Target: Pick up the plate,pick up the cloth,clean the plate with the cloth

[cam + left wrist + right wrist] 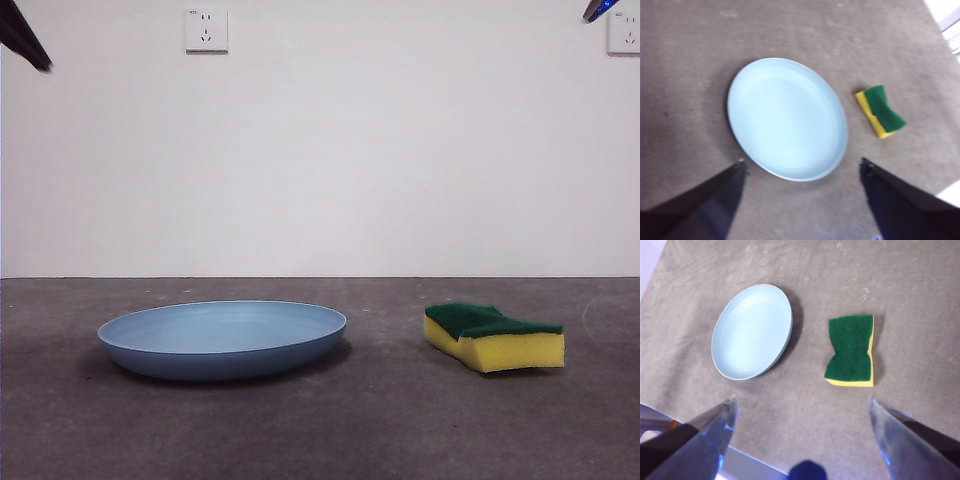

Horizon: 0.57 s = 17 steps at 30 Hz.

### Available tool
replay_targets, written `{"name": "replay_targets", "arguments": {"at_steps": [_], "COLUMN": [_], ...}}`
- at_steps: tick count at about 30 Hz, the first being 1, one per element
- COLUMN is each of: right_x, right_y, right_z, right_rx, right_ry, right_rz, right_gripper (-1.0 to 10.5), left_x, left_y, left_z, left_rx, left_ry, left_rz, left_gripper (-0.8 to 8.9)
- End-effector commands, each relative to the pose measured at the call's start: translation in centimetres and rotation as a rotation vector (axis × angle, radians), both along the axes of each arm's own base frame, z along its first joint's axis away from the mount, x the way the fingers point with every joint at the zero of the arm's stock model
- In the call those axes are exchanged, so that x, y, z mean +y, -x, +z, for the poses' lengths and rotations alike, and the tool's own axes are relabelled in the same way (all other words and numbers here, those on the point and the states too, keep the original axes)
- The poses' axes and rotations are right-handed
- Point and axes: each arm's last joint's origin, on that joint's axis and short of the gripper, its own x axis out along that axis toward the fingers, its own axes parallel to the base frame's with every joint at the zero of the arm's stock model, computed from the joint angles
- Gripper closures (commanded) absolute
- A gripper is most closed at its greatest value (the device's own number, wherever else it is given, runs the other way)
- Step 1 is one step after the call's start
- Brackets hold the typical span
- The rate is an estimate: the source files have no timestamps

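the plate [222,338] lies flat on the grey surface [380,420], rim up, empty. the cloth [493,336], a yellow sponge with a dark green scouring layer facing up, lies on the same surface beside the plate, apart from it and not touching.

left tool [802,165]: released, jaws spread wide, grasping nothing. it hangs high above the plate [787,117], with the cloth [881,111] off to one side.

right tool [802,405]: released, jaws spread wide, grasping nothing. it hangs high above the surface, with the cloth [851,350] and the plate [752,331] both below it.

in the front view, each arm shows only as a dark tip at a top corner. two wall sockets [206,30] sit on the white wall behind.
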Motion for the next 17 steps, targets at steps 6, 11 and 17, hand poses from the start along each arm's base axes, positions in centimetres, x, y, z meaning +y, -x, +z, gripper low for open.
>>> {"name": "replay_targets", "arguments": {"at_steps": [6,11,17], "right_x": [0.0,0.0,0.0], "right_y": [0.0,0.0,0.0], "right_z": [0.1,0.1,0.1], "right_rx": [-0.016,-0.016,-0.015], "right_ry": [0.008,0.008,0.008], "right_rz": [0.01,0.01,0.01], "right_gripper": [5.0,5.0,5.0], "left_x": [-0.3,-1.1,-2.4], "left_y": [-5.1,-8.0,-11.0], "left_z": [-3.5,-6.0,-7.7], "left_rx": [0.098,0.178,0.244], "left_ry": [-0.037,-0.097,-0.177], "left_rz": [0.011,0.022,0.027], "left_gripper": [4.09,4.09,4.09]}}
